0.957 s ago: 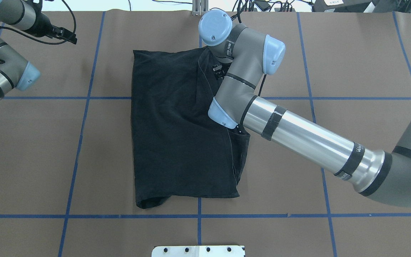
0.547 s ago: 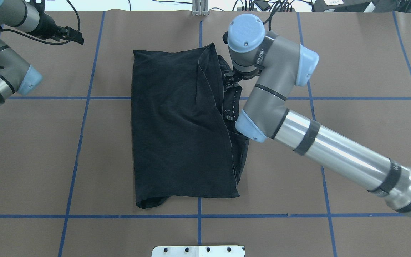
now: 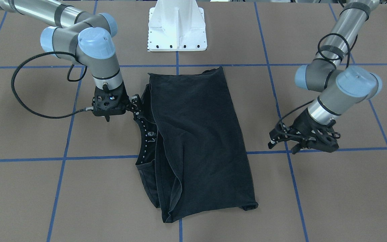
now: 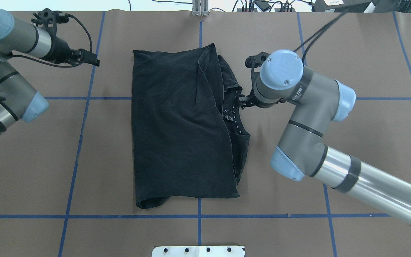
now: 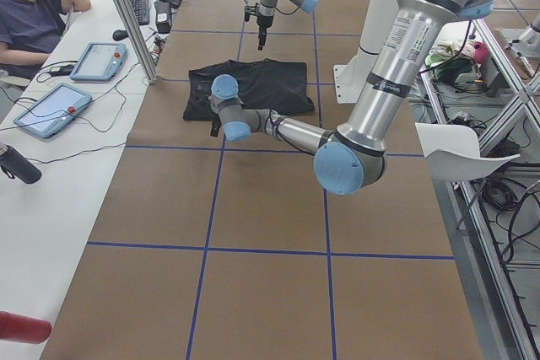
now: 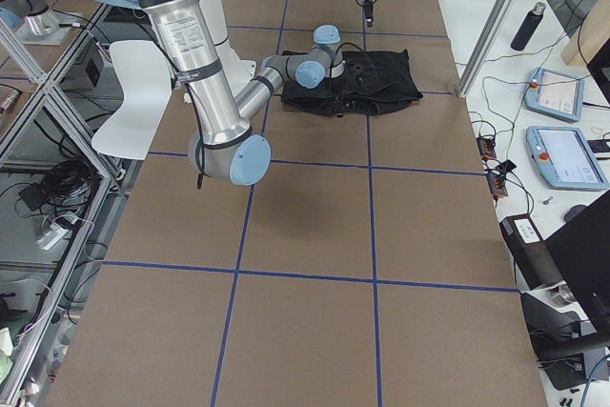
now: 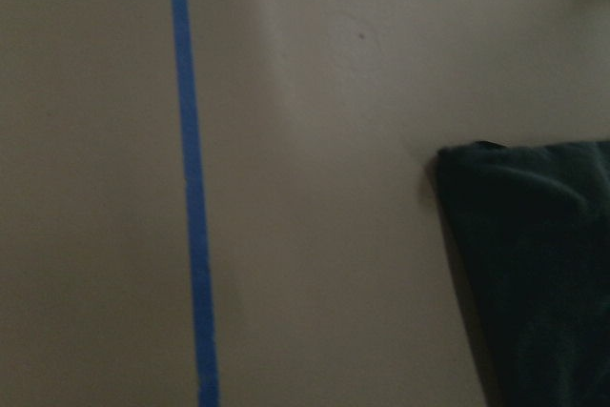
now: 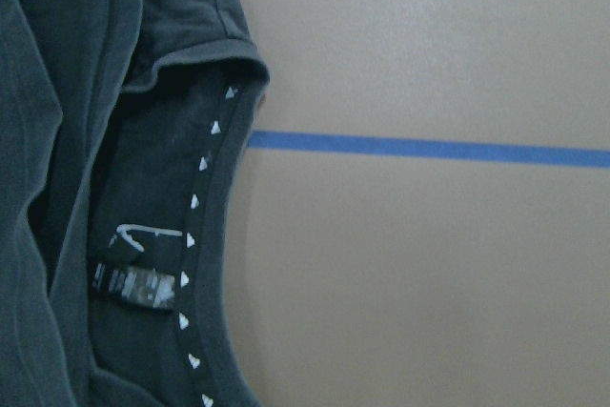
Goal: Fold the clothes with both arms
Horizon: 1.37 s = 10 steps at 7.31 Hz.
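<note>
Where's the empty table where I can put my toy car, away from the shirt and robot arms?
Bare table lies between the shirt and the left arm, and along the robot's side of the shirt. It is crowded by the collar, where the right gripper is.

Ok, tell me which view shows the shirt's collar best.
The right wrist view: the collar is close up, its white triangles and label clear. The front-facing and overhead views show it small, at the edge of the shirt. The side views are too far off; the left wrist view shows only a shirt corner.
</note>
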Each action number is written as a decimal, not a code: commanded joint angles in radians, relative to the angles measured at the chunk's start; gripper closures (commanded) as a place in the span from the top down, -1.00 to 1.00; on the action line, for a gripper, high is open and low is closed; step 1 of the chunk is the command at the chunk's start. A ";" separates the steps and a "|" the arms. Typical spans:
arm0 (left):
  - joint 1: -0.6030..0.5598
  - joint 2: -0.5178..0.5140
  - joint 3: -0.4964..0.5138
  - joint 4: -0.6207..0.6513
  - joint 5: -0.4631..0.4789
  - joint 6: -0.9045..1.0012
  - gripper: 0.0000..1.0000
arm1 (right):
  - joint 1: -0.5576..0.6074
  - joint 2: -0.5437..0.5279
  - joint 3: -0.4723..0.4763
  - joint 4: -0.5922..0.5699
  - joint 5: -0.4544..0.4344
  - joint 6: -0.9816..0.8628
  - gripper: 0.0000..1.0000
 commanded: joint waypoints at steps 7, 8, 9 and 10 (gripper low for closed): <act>0.548 0.215 -0.398 0.040 0.361 -0.614 1.00 | -0.159 -0.065 0.107 0.003 -0.126 0.148 0.99; 0.549 0.218 -0.395 0.042 0.363 -0.620 0.98 | -0.162 -0.064 0.107 0.003 -0.126 0.148 0.99; 0.555 0.219 -0.395 0.044 0.361 -0.621 0.94 | -0.164 -0.064 0.107 0.003 -0.126 0.148 0.99; 0.578 0.218 -0.392 0.044 0.363 -0.655 0.78 | -0.165 -0.062 0.107 0.003 -0.126 0.148 0.99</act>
